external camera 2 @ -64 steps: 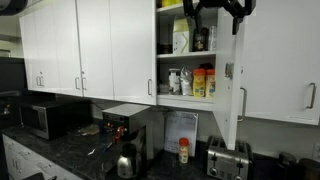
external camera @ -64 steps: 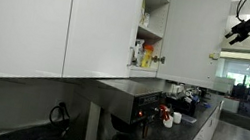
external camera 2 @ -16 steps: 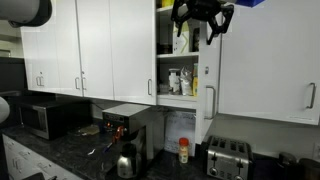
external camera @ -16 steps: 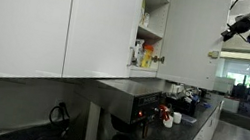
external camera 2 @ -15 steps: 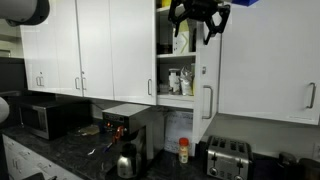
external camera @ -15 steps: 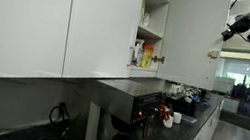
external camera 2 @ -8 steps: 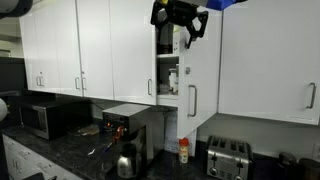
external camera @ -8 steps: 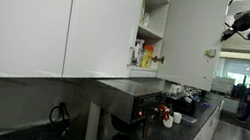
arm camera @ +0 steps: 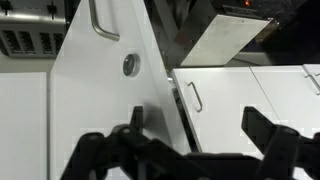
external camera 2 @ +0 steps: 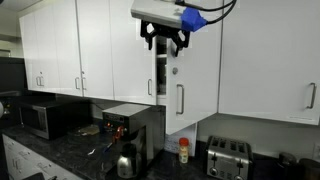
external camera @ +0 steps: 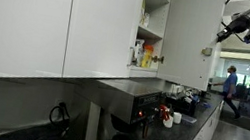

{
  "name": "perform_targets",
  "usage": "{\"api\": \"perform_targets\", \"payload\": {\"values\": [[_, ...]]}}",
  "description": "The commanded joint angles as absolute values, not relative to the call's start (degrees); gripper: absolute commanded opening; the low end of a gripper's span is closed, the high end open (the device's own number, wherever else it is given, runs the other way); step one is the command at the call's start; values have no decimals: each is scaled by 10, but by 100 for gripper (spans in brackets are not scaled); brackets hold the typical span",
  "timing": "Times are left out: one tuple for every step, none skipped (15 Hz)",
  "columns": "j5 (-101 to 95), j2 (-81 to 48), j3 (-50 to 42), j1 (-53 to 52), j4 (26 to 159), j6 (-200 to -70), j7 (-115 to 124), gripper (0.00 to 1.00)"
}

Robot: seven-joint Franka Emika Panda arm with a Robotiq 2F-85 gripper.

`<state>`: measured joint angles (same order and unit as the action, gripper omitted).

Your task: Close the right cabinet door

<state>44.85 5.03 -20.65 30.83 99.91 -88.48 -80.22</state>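
The right cabinet door (external camera 2: 197, 70) is a tall glossy white panel with a slim silver bar handle (external camera 2: 180, 98). It stands partly open, leaving a gap (external camera 2: 160, 72) where the shelves still show. It also appears in an exterior view (external camera: 194, 41) and in the wrist view (arm camera: 105, 90). My gripper (external camera 2: 164, 38) is high up against the door's free edge, and is also seen in an exterior view (external camera: 228, 33). In the wrist view its fingers (arm camera: 196, 122) are spread wide and hold nothing.
Below the cabinets runs a dark counter (external camera 2: 60, 150) with a microwave (external camera 2: 48, 117), a coffee machine (external camera 2: 130, 125), a kettle (external camera 2: 127, 160) and a toaster (external camera 2: 228, 158). Closed white cabinets (external camera 2: 70, 50) flank the door. A person (external camera: 229, 89) walks far off.
The door has swung from wide open to partly open. My gripper has moved along with its free edge, toward the cabinet.
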Motion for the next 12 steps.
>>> {"api": "perform_targets", "payload": {"values": [[432, 112, -216, 268, 1085, -944, -804, 100], [430, 122, -216, 261, 1098, -954, -802, 100], [429, 132, -216, 254, 1112, -965, -803, 100], [427, 140, -215, 247, 1122, -972, -801, 100], [425, 150, -214, 241, 1135, -981, -800, 100], [423, 160, -213, 236, 1146, -988, -800, 100], [422, 168, -213, 231, 1157, -997, -800, 100], [419, 175, -213, 226, 1164, -997, -797, 100], [418, 183, -213, 221, 1173, -1003, -796, 100], [416, 190, -212, 217, 1182, -1007, -794, 100], [415, 197, -211, 213, 1189, -1011, -791, 100], [415, 205, -210, 208, 1198, -1017, -791, 100]]}}
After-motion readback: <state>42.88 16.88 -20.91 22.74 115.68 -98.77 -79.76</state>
